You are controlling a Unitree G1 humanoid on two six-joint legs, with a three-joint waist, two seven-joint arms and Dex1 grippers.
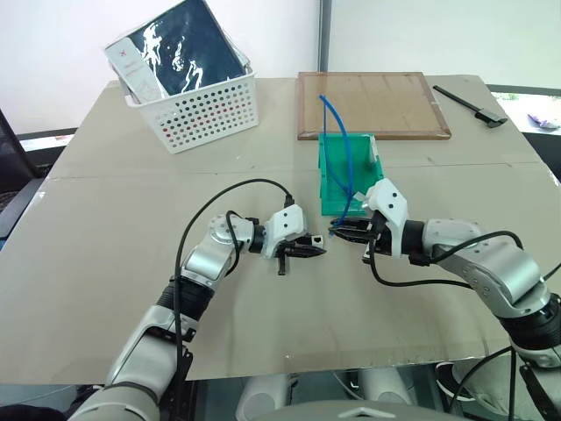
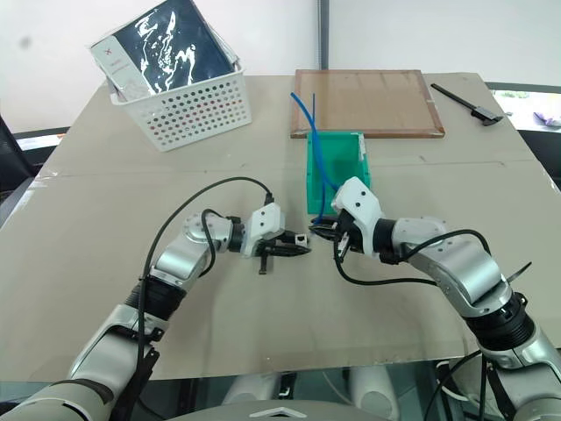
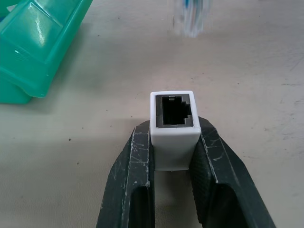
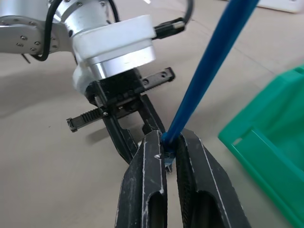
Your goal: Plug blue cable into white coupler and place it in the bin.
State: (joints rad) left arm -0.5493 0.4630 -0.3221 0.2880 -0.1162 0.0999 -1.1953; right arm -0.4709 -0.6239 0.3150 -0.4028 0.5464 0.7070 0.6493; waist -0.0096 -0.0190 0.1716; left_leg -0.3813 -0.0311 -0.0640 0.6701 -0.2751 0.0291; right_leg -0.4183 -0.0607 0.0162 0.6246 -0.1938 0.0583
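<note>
STEP: aligning plug to socket | LEFT claw (image 1: 314,250) pinches tiny white plastic coupler cube (image 3: 173,127), socket open | RIGHT claw (image 1: 340,231) pinches thin blue network cable (image 4: 209,71) near its plug, at coupler's 3 o'clock, apart | green plastic bin (image 1: 326,175) at 12 o'clock on table (image 1: 105,263) | NEXT: likely fine, straight push together.

The bin (image 1: 349,180) sits mid-table, basket (image 1: 197,110) behind-left, wooden board (image 1: 372,105) directly behind it.

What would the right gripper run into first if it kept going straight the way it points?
Probably the left gripper, which holds the white coupler facing the right gripper; depth between them is unclear.
</note>
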